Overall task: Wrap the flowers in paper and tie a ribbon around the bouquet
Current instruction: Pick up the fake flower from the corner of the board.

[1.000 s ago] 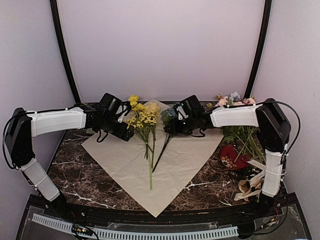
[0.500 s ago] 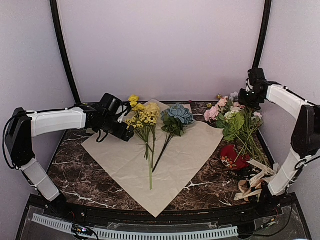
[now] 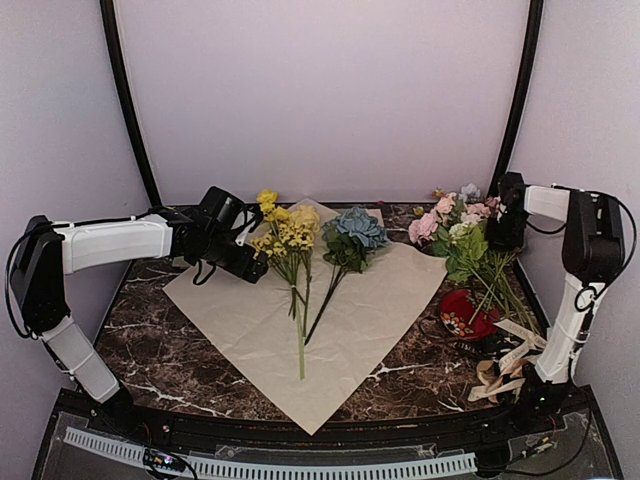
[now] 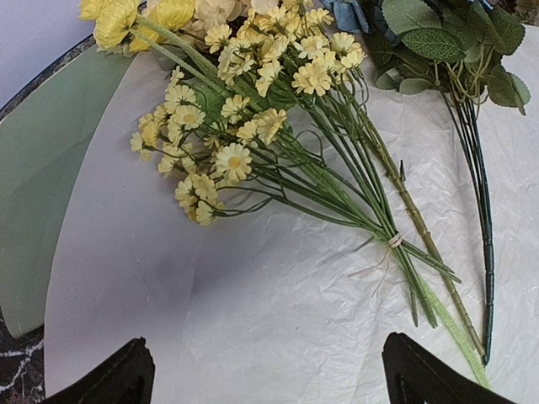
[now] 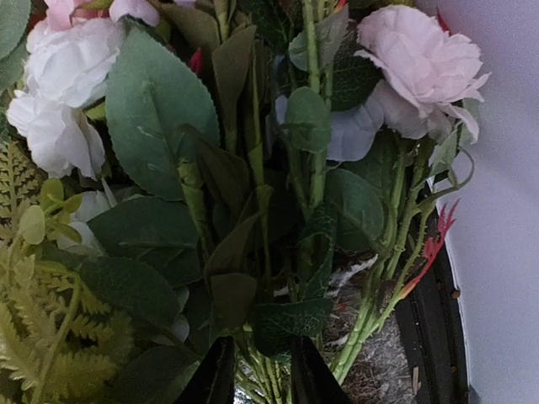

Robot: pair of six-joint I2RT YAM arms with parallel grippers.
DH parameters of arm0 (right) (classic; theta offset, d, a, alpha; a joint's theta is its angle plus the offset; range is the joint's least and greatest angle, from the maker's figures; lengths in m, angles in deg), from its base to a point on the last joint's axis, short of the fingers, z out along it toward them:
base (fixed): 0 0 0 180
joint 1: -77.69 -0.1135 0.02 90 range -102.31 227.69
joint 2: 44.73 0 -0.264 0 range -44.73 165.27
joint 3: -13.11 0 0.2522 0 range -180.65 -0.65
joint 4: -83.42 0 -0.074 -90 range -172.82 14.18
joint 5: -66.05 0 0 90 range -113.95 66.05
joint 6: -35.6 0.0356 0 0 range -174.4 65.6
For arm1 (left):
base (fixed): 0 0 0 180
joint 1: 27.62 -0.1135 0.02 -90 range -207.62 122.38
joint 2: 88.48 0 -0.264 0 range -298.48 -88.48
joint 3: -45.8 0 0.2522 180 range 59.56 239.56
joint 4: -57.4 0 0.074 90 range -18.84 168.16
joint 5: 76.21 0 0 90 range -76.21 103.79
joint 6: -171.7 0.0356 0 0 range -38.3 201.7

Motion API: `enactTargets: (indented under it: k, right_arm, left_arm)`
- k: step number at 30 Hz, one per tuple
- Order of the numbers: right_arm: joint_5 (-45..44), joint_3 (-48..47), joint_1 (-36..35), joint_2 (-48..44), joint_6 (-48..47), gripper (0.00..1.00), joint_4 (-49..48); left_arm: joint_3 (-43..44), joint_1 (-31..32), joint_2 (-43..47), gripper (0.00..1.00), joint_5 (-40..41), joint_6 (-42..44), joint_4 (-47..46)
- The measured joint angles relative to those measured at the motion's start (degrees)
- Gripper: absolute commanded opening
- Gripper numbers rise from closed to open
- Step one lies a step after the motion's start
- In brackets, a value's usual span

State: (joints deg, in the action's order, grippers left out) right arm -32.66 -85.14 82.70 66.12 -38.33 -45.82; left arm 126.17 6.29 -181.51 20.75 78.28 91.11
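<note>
Four kinds of flowers, bright yellow blooms, a cream-yellow head, a yellow small-blossom cluster (image 3: 285, 240) and a pale blue hydrangea head (image 3: 352, 228), lie at the far corner of the beige paper sheet (image 3: 250, 330). Our left gripper (image 4: 265, 349) hangs wide open over them, empty. At the dark marble table (image 3: 140, 330), far right corner, the right gripper (image 5: 263, 349) has its jaws narrow around pink-white rose stalks (image 5: 313, 126); we cannot tell if they grip.

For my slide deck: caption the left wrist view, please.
Open left gripper hovers above yellow flowers lying on the paper.
</note>
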Motion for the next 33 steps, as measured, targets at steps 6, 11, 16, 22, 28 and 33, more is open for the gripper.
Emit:
enactTargets:
  k: [6, 11, 16, 22, 28, 33]
  right_arm:
    - [-0.2, -1.0, 0.0, 2.8, -1.0, 0.18, -0.1]
    - [-1.7, -1.2, 0.0, 3.8, -1.6, 0.18, -0.1]
    - [-2.3, -2.4, 0.0, 5.0, -3.6, 0.0, 0.2]
    - [-5.5, -2.8, 0.0, 4.5, -6.6, 0.0, 0.4]
    - [-10.8, -1.7, 0.0, -2.5, -10.4, 0.0, -2.3]
    - [-12.1, 5.6, -0.1, -15.8, -14.3, 0.0, -12.8]
  left_arm:
    - [0.0, 0.0, -0.7, 0.98, 0.0, 0.1, 0.0]
    - [0.0, 0.0, -1.1, 0.98, 0.0, 0.1, 0.2]
    - [0.0, 0.0, -1.1, 0.98, 0.1, 0.2, 0.2]
    - [0.2, 0.0, -1.3, 0.98, 0.2, 0.2, 0.2]
    - [0.8, 0.0, -1.7, 0.98, 0.2, 0.2, 0.3]
    - [0.9, 0.0, -1.8, 0.97, 0.2, 0.2, 0.3]
